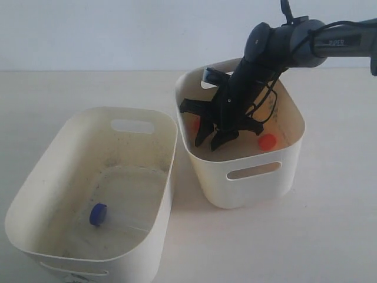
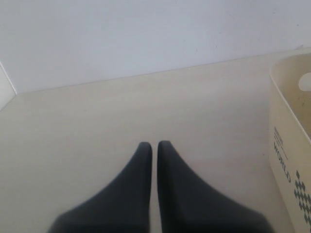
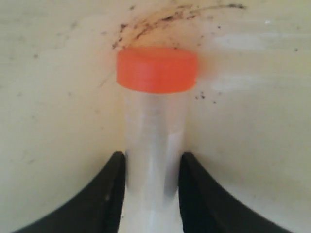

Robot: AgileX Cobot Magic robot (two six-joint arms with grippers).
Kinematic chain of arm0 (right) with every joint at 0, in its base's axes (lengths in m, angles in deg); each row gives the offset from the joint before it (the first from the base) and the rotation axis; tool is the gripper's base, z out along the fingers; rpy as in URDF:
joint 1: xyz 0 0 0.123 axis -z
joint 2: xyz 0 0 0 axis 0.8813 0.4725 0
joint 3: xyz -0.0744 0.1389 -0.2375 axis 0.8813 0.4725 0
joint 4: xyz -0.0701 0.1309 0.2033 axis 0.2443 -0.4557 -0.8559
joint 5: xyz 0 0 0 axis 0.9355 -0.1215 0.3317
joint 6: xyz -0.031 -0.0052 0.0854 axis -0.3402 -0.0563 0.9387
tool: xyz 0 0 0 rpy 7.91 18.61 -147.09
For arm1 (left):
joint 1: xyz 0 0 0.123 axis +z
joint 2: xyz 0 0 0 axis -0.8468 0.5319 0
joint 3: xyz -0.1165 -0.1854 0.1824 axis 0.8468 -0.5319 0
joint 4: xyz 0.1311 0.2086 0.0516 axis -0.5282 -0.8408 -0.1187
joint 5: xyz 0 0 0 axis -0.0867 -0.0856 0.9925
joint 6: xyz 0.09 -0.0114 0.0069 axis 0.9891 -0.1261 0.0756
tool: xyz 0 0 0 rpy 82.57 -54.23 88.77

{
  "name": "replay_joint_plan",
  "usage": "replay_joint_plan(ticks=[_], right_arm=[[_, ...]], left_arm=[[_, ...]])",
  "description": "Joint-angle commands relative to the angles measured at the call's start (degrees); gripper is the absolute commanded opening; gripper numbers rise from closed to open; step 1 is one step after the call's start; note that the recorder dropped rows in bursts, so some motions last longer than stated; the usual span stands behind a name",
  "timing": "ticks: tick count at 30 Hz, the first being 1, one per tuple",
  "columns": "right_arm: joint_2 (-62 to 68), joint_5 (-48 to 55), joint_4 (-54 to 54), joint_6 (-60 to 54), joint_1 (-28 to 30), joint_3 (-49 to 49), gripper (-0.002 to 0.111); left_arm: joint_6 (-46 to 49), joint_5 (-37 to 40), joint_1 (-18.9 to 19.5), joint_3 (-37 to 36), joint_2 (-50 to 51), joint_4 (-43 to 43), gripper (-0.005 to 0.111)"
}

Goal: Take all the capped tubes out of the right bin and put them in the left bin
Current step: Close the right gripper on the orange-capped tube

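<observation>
My right gripper (image 1: 213,137) reaches down inside the right bin (image 1: 253,187). In the right wrist view its fingers (image 3: 109,194) press both sides of a clear tube (image 3: 154,141) with an orange-red cap (image 3: 156,69), so the right gripper (image 3: 151,158) is shut on it. A second orange-red cap (image 1: 267,141) lies on the bin floor to the right. A bit of orange (image 1: 196,125) shows just left of the fingers. One blue-capped tube (image 1: 98,214) lies in the left bin (image 1: 168,147). My left gripper (image 2: 154,144) is shut and empty over bare table. The other blue tube is hidden.
The two bins stand side by side, nearly touching at their near corners. Dark grime marks the bin wall (image 3: 146,24) behind the held tube. In the left wrist view a cream bin's printed outer wall (image 2: 286,160) stands close beside the left gripper. A pale wall backs the table.
</observation>
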Motion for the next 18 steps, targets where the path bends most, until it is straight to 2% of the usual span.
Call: replay_joint_plan(ticks=[1, 18], right_arm=[[2.6, 0.9, 8.0, -0.1, 0.0, 1.5, 0.000], [-12.9, 0.7, 8.7, -0.7, 0.1, 1.5, 0.000]], left_arm=[[-0.7, -0.5, 0.1, 0.2, -0.2, 0.1, 0.004], [-0.7, -0.5, 0.1, 0.2, -0.2, 0.1, 0.004]])
